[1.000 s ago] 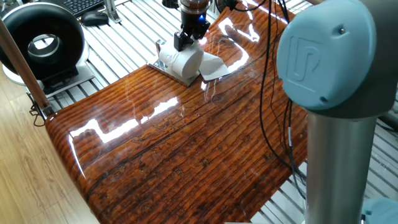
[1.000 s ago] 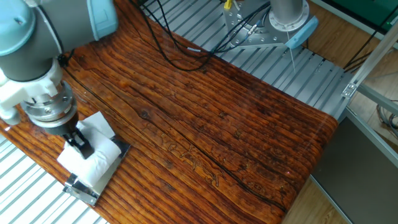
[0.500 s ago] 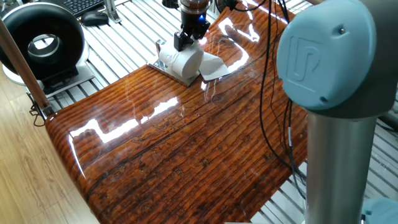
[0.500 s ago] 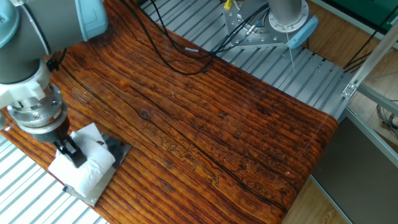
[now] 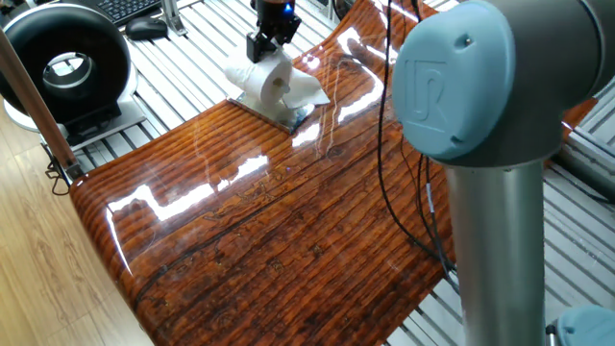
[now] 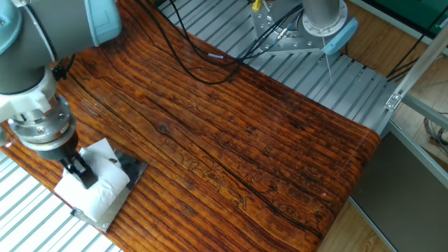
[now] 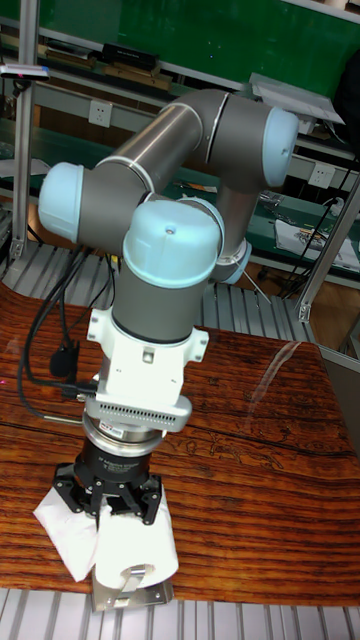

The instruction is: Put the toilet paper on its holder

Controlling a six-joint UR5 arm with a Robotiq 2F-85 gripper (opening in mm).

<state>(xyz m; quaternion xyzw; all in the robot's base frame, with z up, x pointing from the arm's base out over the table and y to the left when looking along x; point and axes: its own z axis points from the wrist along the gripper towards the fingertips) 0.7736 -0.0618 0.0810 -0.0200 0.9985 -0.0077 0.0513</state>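
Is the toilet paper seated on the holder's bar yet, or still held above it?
Cannot tell. The gripper is shut on the toilet paper, which sits over the holder and hides its bar.

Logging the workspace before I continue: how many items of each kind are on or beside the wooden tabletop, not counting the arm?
Toilet paper roll: 1
Chrome holder: 1
Black ring-shaped device: 1
Keyboard: 1
Computer mouse: 1
Total: 5
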